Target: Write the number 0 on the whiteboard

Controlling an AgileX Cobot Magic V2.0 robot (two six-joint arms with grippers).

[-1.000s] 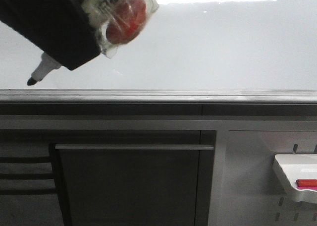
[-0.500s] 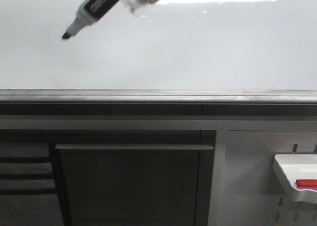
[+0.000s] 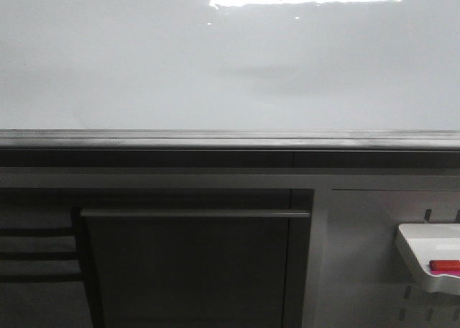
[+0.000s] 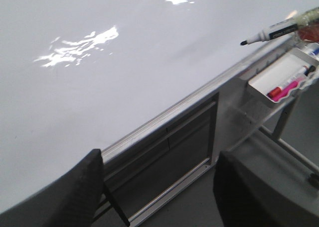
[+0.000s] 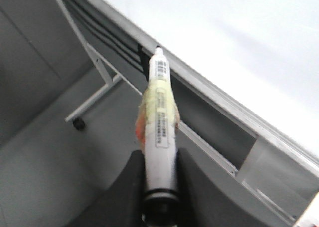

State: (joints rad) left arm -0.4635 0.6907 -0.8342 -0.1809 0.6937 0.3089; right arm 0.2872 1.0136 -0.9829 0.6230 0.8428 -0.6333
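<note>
I judge I am in the approach step: the whiteboard (image 3: 144, 69) carries no stroke that I can see in any view, so the number 0 is not yet begun. The marker (image 5: 160, 132) sits in my right tool (image 5: 158, 184), whose two dark fingers (image 5: 130, 187) press against either side of the barrel near its back end, closed snugly on it; a yellowish wrap with something red is bound around the barrel's middle. In the front view only the marker's tip end shows at the very top edge, crossing a bright reflection on the board, and the left wrist view shows the black nib hanging in the air over the board, above the grey rail (image 3: 230, 137). I cannot tell from these pictures whether the nib is touching the surface; it looks apart from it. The next move, as I read it, calls for bringing the nib gently onto the board with light, even pressure, then drawing a tall narrow oval and closing it near its start. My left tool (image 4: 159, 187) is idle, its fingers spread wide with nothing between them, looking across the board. Off to the board's right a small white tray (image 4: 264, 75) holds red and pink markers, well away from where I intend to write.
</note>
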